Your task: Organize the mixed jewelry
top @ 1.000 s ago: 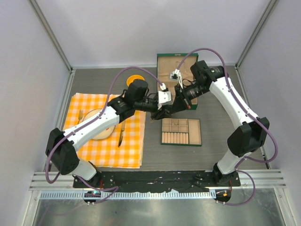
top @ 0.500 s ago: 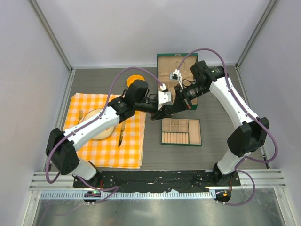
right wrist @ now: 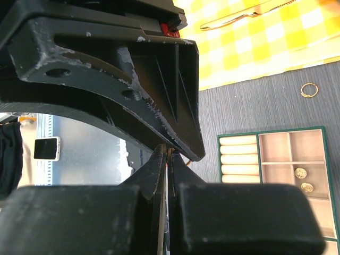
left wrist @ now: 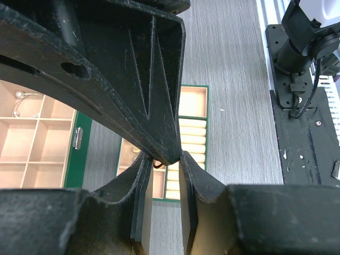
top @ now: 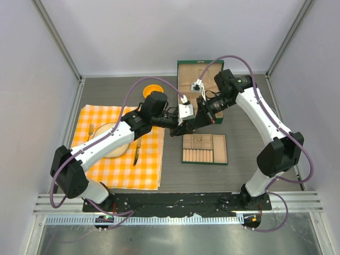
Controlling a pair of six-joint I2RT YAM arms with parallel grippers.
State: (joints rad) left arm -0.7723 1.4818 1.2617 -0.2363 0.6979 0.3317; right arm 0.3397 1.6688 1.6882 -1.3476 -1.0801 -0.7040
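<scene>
An orange-gold piece [left wrist: 158,164] is seen at the point where the two grippers meet, above the small compartment tray [top: 197,156]. It is too small to be identified further. The right gripper [right wrist: 166,152] is closed to a narrow slit, and the piece is judged to be pinched at its tips. The left gripper [left wrist: 164,159] is held with its fingers apart, straddling the right gripper's tip; no firm contact with the piece can be confirmed. This is judged to be a hand-over or a regrasp made before placement. Two round gold pieces [right wrist: 300,172] are already stowed in a tray compartment beside the roll section. A silvery curved wire piece [left wrist: 17,106] lies in one compartment of the large box [top: 186,74] behind the tray. One gold ring [right wrist: 309,90] is unsorted on the table [top: 239,170], just beside the edge of the checked cloth [top: 143,170]. Most of the visible compartments hold nothing. The task is therefore judged to be partly done: the held piece is to be placed and the loose ring collected. Whether other small pieces lie out of view cannot be told.
</scene>
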